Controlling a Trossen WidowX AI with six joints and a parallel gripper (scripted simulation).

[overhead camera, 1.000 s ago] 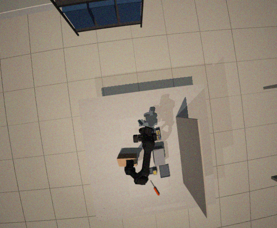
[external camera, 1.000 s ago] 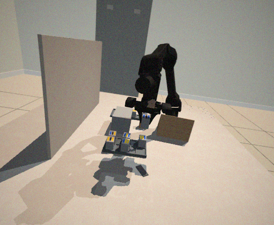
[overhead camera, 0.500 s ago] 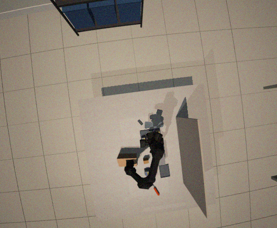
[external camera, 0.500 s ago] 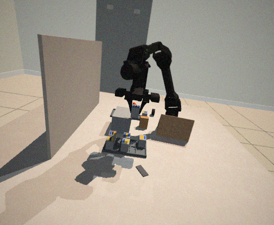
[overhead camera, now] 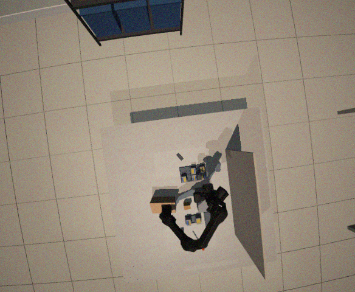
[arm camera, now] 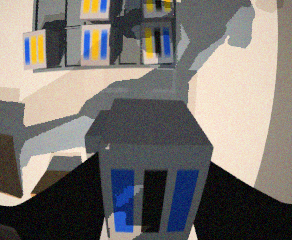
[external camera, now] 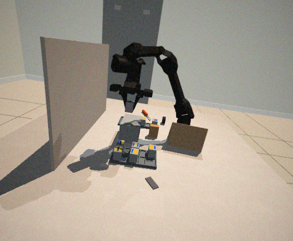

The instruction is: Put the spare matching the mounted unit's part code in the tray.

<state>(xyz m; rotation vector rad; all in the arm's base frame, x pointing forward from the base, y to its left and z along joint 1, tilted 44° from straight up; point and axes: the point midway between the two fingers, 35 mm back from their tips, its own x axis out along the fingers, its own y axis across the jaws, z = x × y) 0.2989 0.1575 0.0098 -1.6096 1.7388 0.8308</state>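
Note:
My gripper (external camera: 129, 110) (arm camera: 147, 156) is shut on a grey spare block (external camera: 129, 106) (arm camera: 156, 120), held up in the air. Its face shows blue, black and blue stripes in the wrist view. A dark rack (overhead camera: 186, 170) (external camera: 149, 163) holds several grey blocks with striped tops, such as one block (external camera: 133, 156) (arm camera: 95, 44) at its front. A grey tray (overhead camera: 206, 216) (external camera: 120, 120) is partly hidden behind the arm and a pale-topped grey stand (overhead camera: 202, 206) (external camera: 129, 132). I cannot tell the mounted unit or its back code in these views.
A tall partition (overhead camera: 245, 188) (external camera: 74, 90) stands beside the stand. An orange-brown box (overhead camera: 187, 205) (external camera: 153, 131) and a larger brown box (overhead camera: 155, 208) (external camera: 187, 138) stand on the other side. A red screwdriver (external camera: 144, 112) and a dark flat piece (overhead camera: 179, 156) (external camera: 151, 183) lie on the table.

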